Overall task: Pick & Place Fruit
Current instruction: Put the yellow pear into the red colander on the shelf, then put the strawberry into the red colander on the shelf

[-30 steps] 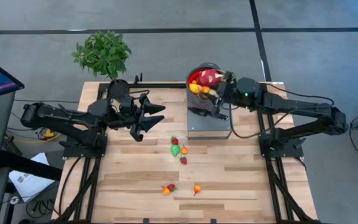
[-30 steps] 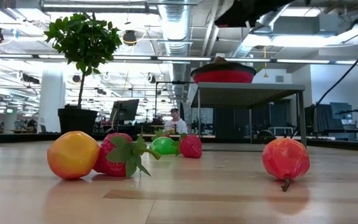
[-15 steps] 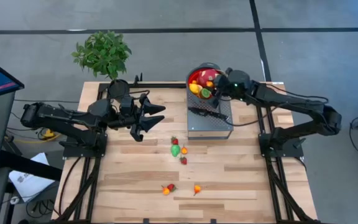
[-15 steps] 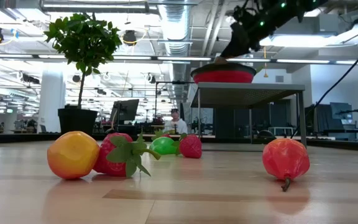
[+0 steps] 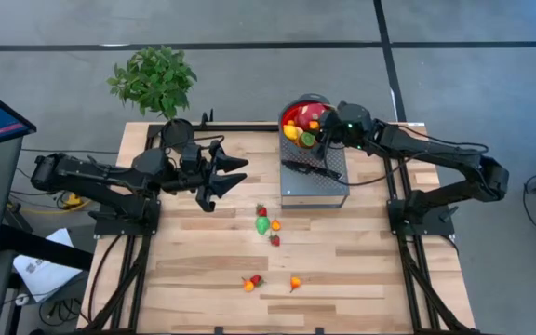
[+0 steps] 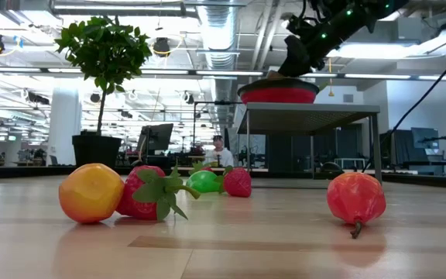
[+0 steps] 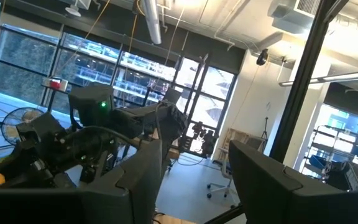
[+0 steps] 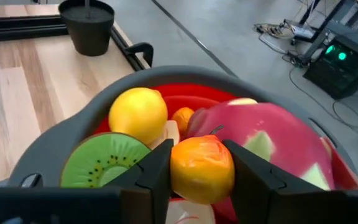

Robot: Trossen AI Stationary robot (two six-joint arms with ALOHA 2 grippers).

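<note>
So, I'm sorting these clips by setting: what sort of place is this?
Probably an open-plan lab or office: exposed ceiling ducts, a person at a monitor behind the wooden table, and large windows.

Two dark, almost black jointed arms, left arm [image 5: 100, 177] and right arm [image 5: 435, 154], matte housings, black cables along the links, small green light on the right wrist, black frame bases, flat black angular fingers [image 8: 157, 171] with smooth inner faces

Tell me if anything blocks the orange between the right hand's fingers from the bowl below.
Nothing visible does. The right hand holds the orange directly over the bowl, with a lemon, kiwi half and dragon fruit already inside.
</note>
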